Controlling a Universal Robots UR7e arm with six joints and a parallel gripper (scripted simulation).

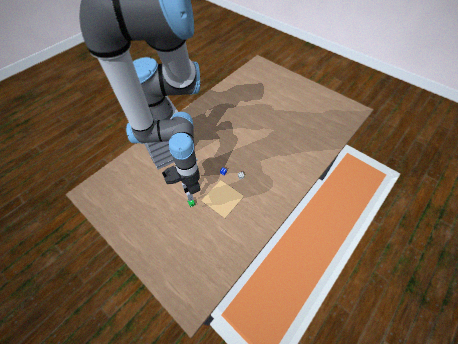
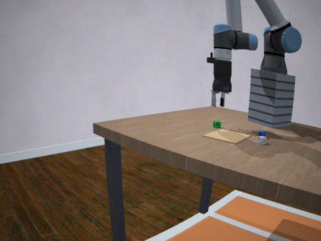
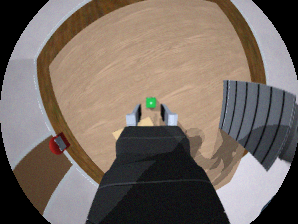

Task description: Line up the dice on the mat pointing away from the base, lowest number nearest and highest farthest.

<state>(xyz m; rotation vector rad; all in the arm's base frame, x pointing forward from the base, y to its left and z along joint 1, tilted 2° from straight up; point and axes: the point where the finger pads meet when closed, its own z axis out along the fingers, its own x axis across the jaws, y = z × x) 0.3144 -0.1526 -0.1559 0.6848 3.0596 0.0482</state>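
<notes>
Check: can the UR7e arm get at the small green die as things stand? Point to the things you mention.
Likely yes: the open black two-finger hand (image 1: 190, 194) (image 2: 218, 106) (image 3: 150, 109) hangs above the small green die (image 1: 191, 203) (image 2: 216, 124) (image 3: 151, 103), nothing visible between them; the other dice sit well aside.

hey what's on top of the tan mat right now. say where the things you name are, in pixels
Nothing rests on the mat (image 1: 223, 200) (image 2: 227, 136) (image 3: 145, 123); only shadow falls across part of it. Its underside is hidden, so what lies beneath, besides the table (image 1: 150, 240) (image 2: 158, 140) (image 3: 125, 60), can't be seen.

the gripper (image 1: 189, 195) hung over the wooden table (image 1: 150, 220), its fingers above or just beside the green die (image 1: 191, 203). the pale yellow mat (image 1: 223, 199) lay near the gripper, off to one side. the blue die (image 1: 223, 171) and the white die (image 1: 241, 175) sat farther from the gripper than the green one, both off the mat.
</notes>
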